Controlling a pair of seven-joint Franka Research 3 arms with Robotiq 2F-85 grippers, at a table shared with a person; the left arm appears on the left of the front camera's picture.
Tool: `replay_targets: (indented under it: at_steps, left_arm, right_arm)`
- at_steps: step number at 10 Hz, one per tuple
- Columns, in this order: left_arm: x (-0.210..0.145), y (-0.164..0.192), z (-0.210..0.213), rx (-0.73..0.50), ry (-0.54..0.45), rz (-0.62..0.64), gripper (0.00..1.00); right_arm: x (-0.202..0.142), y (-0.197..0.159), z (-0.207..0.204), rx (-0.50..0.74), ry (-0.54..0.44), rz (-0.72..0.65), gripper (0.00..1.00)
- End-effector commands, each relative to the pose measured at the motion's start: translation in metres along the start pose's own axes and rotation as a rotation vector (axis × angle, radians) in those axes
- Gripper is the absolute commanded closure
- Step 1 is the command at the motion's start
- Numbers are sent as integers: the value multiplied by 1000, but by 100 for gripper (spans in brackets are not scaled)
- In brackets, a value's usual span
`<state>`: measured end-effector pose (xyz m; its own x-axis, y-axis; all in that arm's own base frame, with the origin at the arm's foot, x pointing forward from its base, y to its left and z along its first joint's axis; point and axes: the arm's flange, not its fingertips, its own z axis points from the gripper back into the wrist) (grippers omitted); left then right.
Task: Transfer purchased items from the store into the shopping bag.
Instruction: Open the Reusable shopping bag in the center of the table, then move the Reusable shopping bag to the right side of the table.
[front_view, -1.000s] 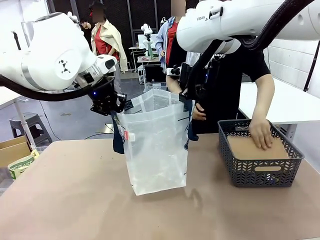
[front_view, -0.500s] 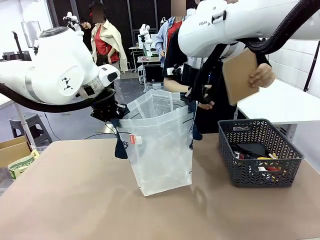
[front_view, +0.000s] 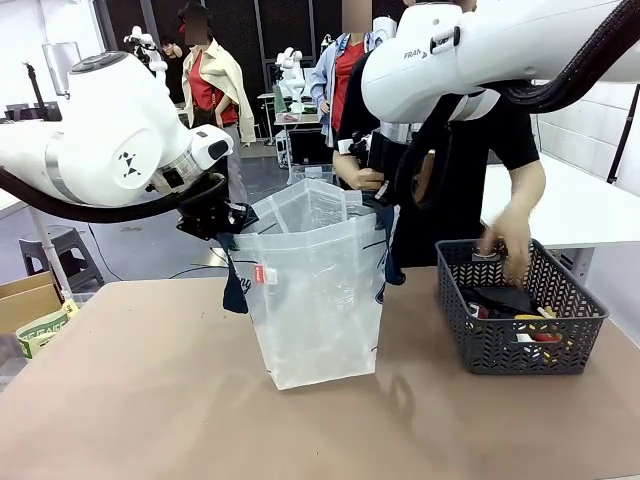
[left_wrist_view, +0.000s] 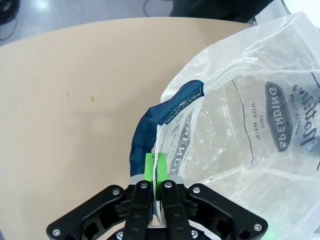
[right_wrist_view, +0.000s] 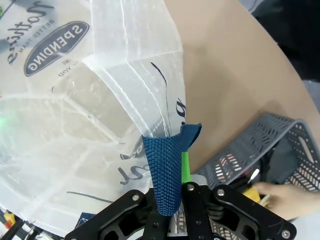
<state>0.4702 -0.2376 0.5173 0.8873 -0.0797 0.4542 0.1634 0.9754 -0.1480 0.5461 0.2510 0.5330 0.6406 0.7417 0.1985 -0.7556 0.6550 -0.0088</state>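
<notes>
In the front view the shopping bag (front_view: 315, 300) stands upright near the middle of the table (front_view: 130, 400), its mouth held open. The left gripper (front_view: 222, 218) is at the bag's left top rim and the right gripper (front_view: 375, 195) at its right top rim; from here I cannot tell how either pair of jaws stands. A dark mesh basket (front_view: 500, 350) sits toward the table's right edge, and the person's hand (front_view: 510, 245) reaches down into it from the far side.

In the left wrist view the left gripper (left_wrist_view: 156, 172) has its green pads (left_wrist_view: 150, 167) pressed narrowly together on the thin rim of the bag (left_wrist_view: 260, 125), just beside the navy handle (left_wrist_view: 165, 112). The oval logo reads sideways on the plastic.

In the right wrist view the right gripper (right_wrist_view: 177, 175) is clamped on the navy strap (right_wrist_view: 165, 170) at the bag's (right_wrist_view: 100, 100) rim, a green pad (right_wrist_view: 185, 167) showing beside it. Beyond lie the basket (right_wrist_view: 250, 145) and the person's hand (right_wrist_view: 285, 197) inside it.
</notes>
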Motion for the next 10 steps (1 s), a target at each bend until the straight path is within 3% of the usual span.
replay_targets:
  at_steps: [1,10]
  left_arm:
    - [0,1,0,3,-2,0,100]
    - [0,1,0,3,-2,0,100]
  right_arm:
    - [1,-1,1,-1,-2,-2,100]
    - [1,-1,1,-1,-2,-2,100]
